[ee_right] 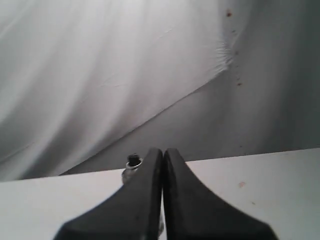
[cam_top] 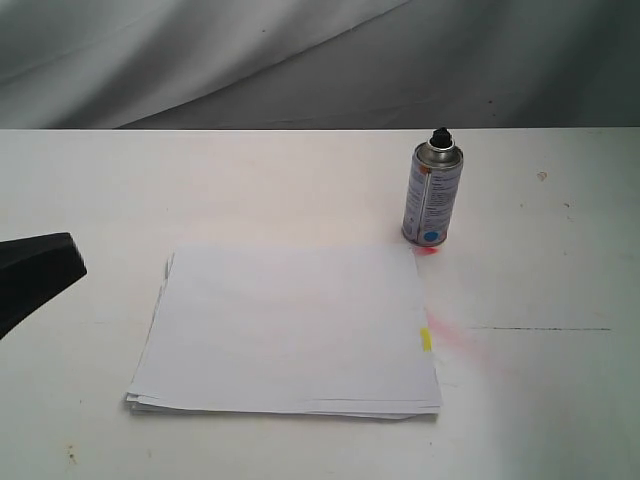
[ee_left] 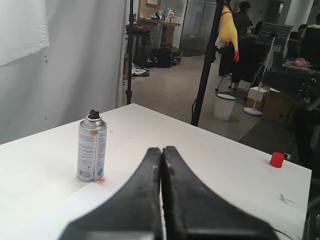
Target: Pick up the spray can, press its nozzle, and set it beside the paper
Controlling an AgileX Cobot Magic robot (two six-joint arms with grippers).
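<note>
The silver spray can [cam_top: 432, 195] stands upright on the white table, just past the far right corner of the paper [cam_top: 290, 330]. Its black nozzle [cam_top: 441, 134] tops the dome. The left wrist view shows the can [ee_left: 92, 148] with its nozzle [ee_left: 93, 114] standing apart, well ahead of my left gripper [ee_left: 162, 150], which is shut and empty. That gripper [cam_top: 35, 275] shows as a dark shape at the left edge of the exterior view. My right gripper [ee_right: 163, 152] is shut and empty; the can's top [ee_right: 133, 161] peeks from behind its fingers.
Red spray marks [cam_top: 455, 335] stain the table to the right of the paper, and a yellow mark [cam_top: 426, 340] sits on the paper's right edge. A grey cloth backdrop [cam_top: 300, 60] hangs behind the table. A small red object [ee_left: 276, 159] lies near a table corner.
</note>
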